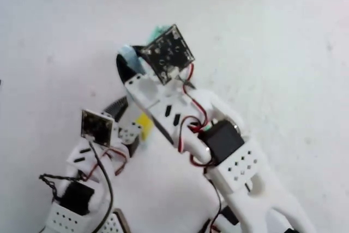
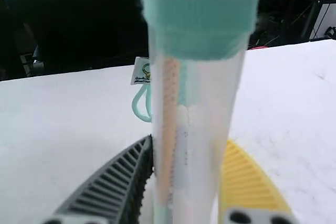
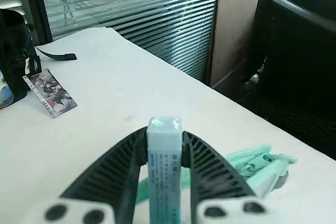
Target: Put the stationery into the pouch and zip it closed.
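My left gripper [image 2: 189, 150], with one black finger [image 2: 118, 179] and one yellow [image 2: 247, 179], is shut on the clear pouch [image 2: 202, 103]. The pouch has a teal band at its mouth, and a pale orange stick [image 2: 169, 129] shows inside it. From above, that gripper [image 1: 131, 119] sits low left of centre, and a teal bit of the pouch [image 1: 157, 29] pokes out past the right arm. My right gripper [image 3: 164, 135] is shut on a white and pale blue eraser [image 3: 164, 174], held above the pouch's teal edge [image 3: 252, 163]. From overhead this gripper [image 1: 130, 65] holds the eraser [image 1: 129, 54] above the left gripper.
The pouch's tag and teal loop [image 2: 140, 94] lie on the white table [image 1: 272, 53]. A printed card [image 3: 50, 93], a black strap [image 3: 55, 55] and a dark bag [image 3: 10, 51] lie farther off. The right arm [image 1: 229, 151] crosses the table's middle.
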Tool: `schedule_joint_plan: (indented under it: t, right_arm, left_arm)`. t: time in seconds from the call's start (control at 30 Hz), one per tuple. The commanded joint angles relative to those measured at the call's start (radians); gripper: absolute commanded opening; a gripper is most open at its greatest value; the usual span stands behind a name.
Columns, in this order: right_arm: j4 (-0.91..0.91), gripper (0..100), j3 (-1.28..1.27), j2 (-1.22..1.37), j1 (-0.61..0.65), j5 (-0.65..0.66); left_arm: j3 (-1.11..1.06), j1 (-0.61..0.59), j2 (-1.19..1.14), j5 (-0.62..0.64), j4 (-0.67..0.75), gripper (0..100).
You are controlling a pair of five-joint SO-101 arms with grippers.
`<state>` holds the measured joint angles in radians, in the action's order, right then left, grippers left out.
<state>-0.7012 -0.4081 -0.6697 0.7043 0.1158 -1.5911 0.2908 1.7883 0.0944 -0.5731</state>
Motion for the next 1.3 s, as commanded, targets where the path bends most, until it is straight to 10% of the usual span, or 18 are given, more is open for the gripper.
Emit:
schedule_joint_plan:
  t: [0.0,1.27]
  right_arm:
    - [0.004,1.6,-0.037,0.013,-0.03,-0.068]
    - [-0.28,1.7,-0.041,-0.26,-0.093,-0.149]
  left_arm:
    - [0.058,0.002,0.007,0.005,0.0,21]
    - [0.057,0.001,0.007,0.006,0.0,20]
